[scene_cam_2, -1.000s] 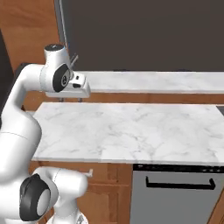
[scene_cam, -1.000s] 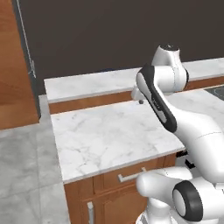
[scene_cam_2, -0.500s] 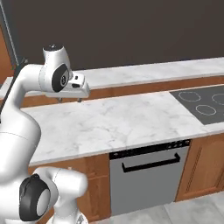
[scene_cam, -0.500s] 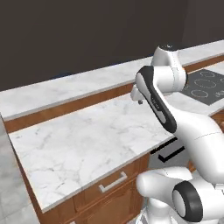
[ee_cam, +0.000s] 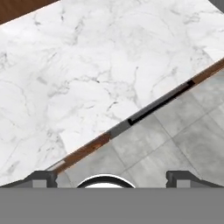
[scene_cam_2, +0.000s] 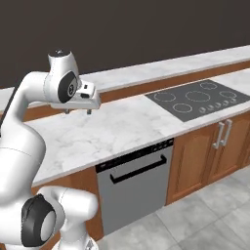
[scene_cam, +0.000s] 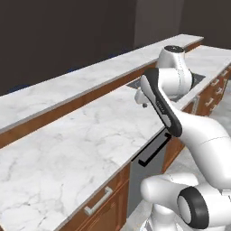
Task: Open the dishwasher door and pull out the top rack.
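Note:
The dishwasher door (scene_cam_2: 134, 193) is a dark grey panel under the marble counter, shut, with a long black bar handle (scene_cam_2: 138, 169). The left base view shows the door (scene_cam: 146, 170) edge-on beside my arm. From above, in the hand view, the handle (ee_cam: 159, 103) is a thin black bar along the counter's front edge. My gripper (scene_cam_2: 77, 112) hangs open above the counter, to the left of the door and well above it, with nothing between its fingers (ee_cam: 42, 177). The top rack is hidden behind the shut door.
A black cooktop (scene_cam_2: 195, 97) is set into the counter to the right of the dishwasher. Brown wooden cabinet fronts with silver handles (scene_cam_2: 222, 135) flank the door. A raised marble ledge (scene_cam_2: 161, 66) runs along the back. Grey floor tiles (scene_cam_2: 205, 215) lie in front.
The whole picture has shifted, so the base has moved. The dishwasher and cooktop now sit nearer the middle of the right base view. The arm keeps its pose, gripper open.

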Controlling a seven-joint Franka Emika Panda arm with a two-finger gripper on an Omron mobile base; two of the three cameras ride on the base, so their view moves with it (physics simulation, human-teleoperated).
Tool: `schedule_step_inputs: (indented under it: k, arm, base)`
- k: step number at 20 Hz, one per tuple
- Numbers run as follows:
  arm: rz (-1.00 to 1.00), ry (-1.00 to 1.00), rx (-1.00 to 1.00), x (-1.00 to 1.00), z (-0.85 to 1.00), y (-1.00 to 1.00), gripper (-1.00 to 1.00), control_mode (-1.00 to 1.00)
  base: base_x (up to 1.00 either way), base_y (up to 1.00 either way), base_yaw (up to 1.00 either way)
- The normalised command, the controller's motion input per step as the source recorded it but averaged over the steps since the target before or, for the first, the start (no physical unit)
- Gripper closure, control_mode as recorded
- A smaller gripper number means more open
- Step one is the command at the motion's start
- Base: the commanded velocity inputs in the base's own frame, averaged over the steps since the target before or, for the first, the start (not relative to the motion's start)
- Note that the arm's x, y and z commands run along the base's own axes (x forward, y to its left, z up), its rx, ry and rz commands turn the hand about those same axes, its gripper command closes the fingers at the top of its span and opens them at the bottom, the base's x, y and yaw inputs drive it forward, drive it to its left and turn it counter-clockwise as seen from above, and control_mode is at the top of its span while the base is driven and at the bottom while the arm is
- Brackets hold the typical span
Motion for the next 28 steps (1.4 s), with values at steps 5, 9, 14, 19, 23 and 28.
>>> schedule_step_inputs:
  k: [5,9,14,19,23,28]
  arm:
    - [0.0,0.0,0.0,0.0,0.0,0.0,-1.0,1.0]
    - [0.0,0.0,0.0,0.0,0.0,0.0,-1.0,1.0]
    - [-0.13,0.05,0.05,0.0,-0.06,-0.02,-1.0,-1.0]
    - [-0.15,0.09,0.18,0.12,-0.35,-0.15,-1.0,-1.0]
    - [-0.05,0.07,0.21,0.27,-0.56,-0.19,-1.0,-1.0]
    - [-0.05,0.09,0.23,0.34,-0.59,-0.22,-1.0,-1.0]
  base:
    - [0.0,-0.12,-0.45]
    - [0.0,-0.11,-0.42]
    - [0.0,-0.05,-0.23]
    - [0.0,0.0,0.0]
    - [0.0,0.0,0.0]
    - [0.0,0.0,0.0]
